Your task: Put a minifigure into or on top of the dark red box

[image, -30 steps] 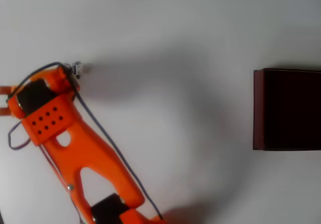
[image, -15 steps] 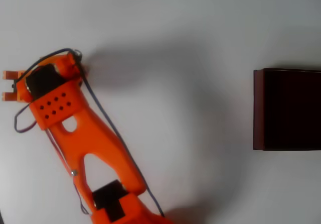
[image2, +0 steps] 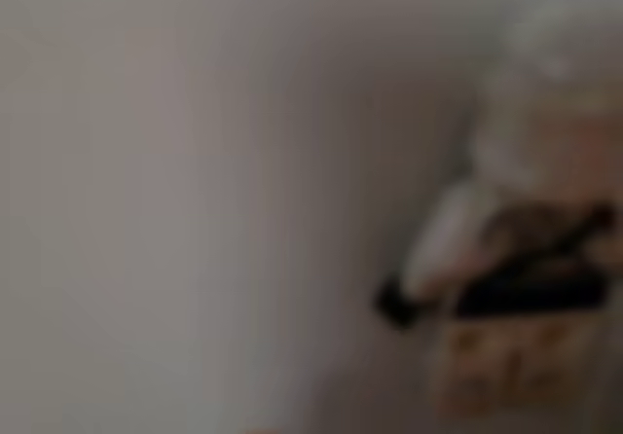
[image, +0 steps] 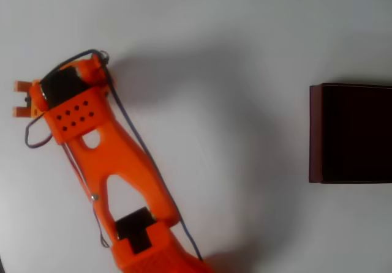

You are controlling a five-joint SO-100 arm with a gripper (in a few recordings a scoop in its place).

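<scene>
Overhead view shows the orange arm (image: 104,163) reaching up and left across the white bench (image: 233,34), its wrist near the left edge. The end effector (image: 92,65) is at the arm's left end, but whether it is wide, narrow or gripping cannot be told. The dark red box (image: 350,133) sits at the right edge, well apart from the arm. Wrist view, heavily blurred, shows the minifigure (image2: 531,220) very close at the right side: white, with dark marks across its middle.
</scene>
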